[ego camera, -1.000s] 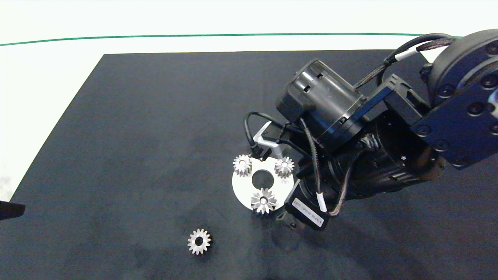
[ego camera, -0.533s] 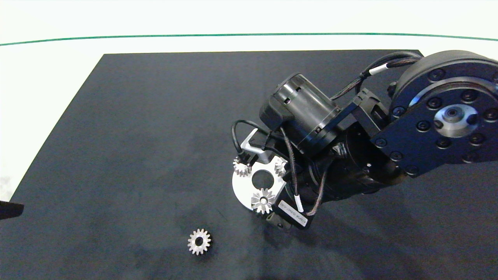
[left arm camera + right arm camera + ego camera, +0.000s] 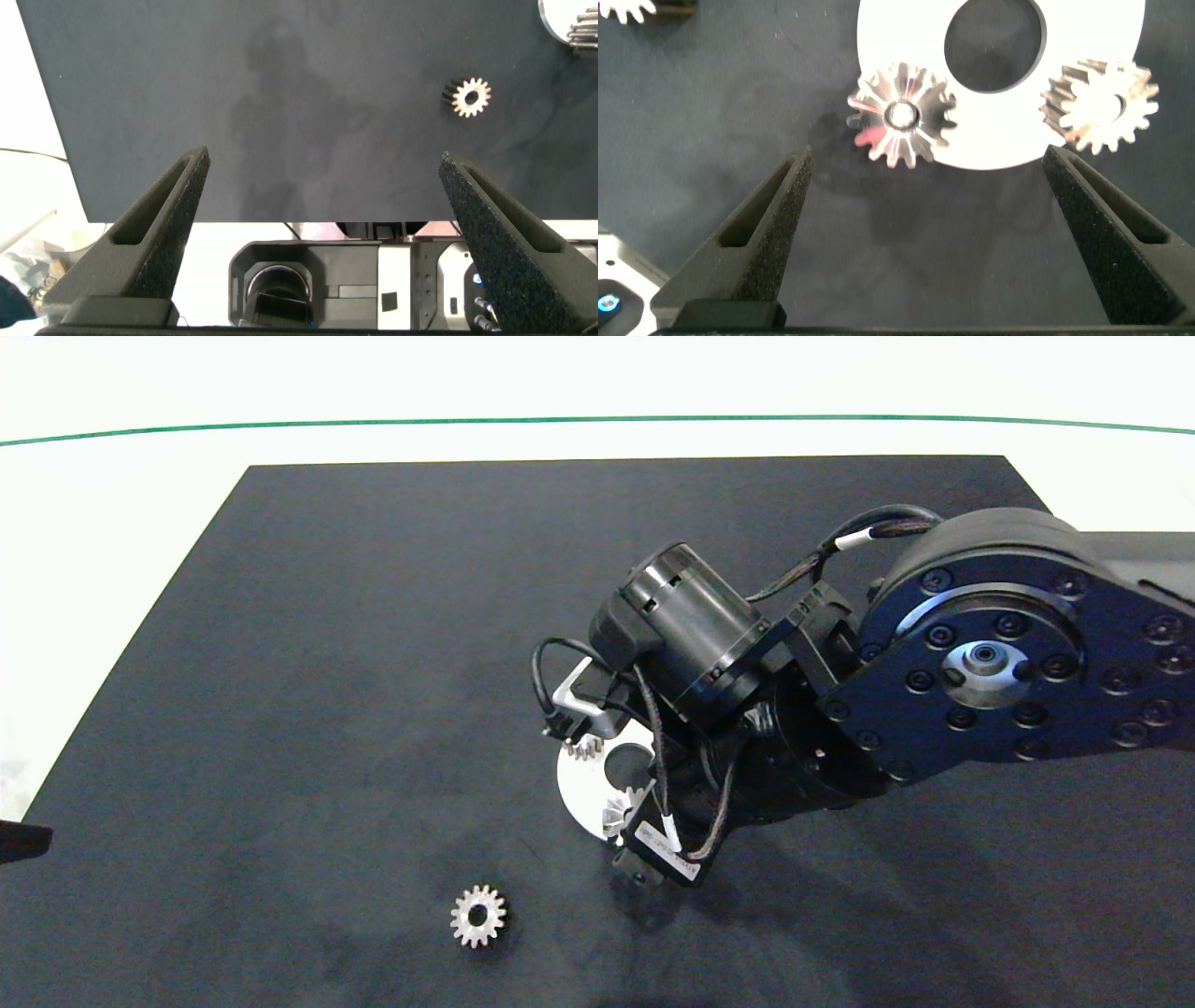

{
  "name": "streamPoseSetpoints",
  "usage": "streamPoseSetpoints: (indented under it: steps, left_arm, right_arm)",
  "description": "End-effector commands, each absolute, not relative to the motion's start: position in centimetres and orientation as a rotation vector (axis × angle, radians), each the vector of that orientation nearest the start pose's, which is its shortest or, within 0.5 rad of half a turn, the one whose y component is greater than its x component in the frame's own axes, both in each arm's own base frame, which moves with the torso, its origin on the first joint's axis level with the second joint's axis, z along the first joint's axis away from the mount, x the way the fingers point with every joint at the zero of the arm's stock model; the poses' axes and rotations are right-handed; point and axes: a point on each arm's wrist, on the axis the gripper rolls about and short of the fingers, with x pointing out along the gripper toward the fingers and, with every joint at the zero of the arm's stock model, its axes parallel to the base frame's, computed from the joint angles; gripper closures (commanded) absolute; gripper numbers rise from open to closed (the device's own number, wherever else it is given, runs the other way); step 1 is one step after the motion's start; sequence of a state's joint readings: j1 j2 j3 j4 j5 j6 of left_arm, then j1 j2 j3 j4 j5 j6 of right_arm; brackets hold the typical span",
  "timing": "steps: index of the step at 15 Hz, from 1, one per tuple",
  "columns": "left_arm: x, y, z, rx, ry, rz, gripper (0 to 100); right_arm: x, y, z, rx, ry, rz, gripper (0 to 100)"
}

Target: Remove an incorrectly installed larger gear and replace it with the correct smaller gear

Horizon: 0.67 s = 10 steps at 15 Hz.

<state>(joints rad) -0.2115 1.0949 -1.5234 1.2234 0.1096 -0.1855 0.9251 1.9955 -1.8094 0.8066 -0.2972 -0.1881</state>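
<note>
The larger gear (image 3: 901, 115), star-like with long teeth, sits on the near rim of the white disc plate (image 3: 1083, 37); in the head view the larger gear (image 3: 616, 812) is half hidden under my right wrist. A compact gear (image 3: 1102, 105) sits on the same plate. The smaller gear (image 3: 478, 916) lies loose on the black mat, to the front left of the plate. My right gripper (image 3: 926, 157) hangs open just above and in front of the larger gear, touching nothing. My left gripper (image 3: 322, 157) is open at the mat's left edge, far from the smaller gear (image 3: 469, 97).
The black mat (image 3: 327, 663) covers a white table. The right arm's bulky wrist (image 3: 691, 635) hides the back right of the plate; one more compact gear (image 3: 583, 748) peeks out at the plate's back left. The left arm (image 3: 19, 840) barely shows at the left edge.
The right arm has swung left and forward over the plate, now covering the back-right gear and half of the larger gear. Gears and the left arm have not moved.
</note>
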Motion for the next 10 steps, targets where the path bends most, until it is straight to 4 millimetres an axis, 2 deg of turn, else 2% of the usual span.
streamPoseSetpoints:
  steps: [1, 10]
  left_arm:
    - [6.0, -1.0, 33.4, -0.048, 0.794, -0.022, 0]
    - [5.7, -1.0, 33.5, -0.051, 0.785, -0.023, 0]
  right_arm:
    - [22.4, 29.3, 22.4, -0.766, 0.786, 0.664, 0]
    - [23.4, 30.7, 20.7, -0.763, 0.774, 0.666, 0]
